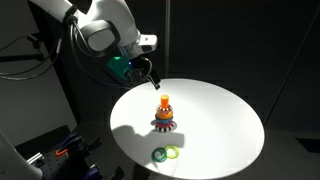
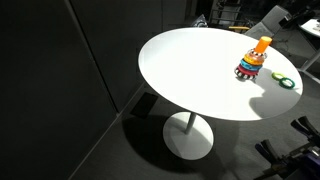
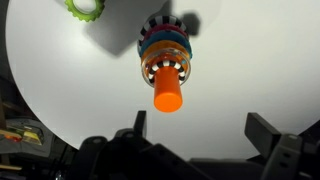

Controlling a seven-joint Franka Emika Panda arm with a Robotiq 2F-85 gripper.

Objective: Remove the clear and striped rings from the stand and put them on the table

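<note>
While your tool [image 3: 200, 128] hangs above stand [image 3: 166, 92], fingers [image 3: 265, 130] spread, stand holds stacked rings [image 3: 164, 55], striped ring [image 1: 164, 126] near base; green ring [image 3: 86, 6] on bench [image 3: 60, 80].

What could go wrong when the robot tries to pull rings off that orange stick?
The open hand hangs above the stand, which seems only to rest on the table, so pulling a ring might lift or tip it. The rings are packed close together, so it might pinch the wrong one. The green ring lies near the table's edge; another dropped there could roll off.
</note>
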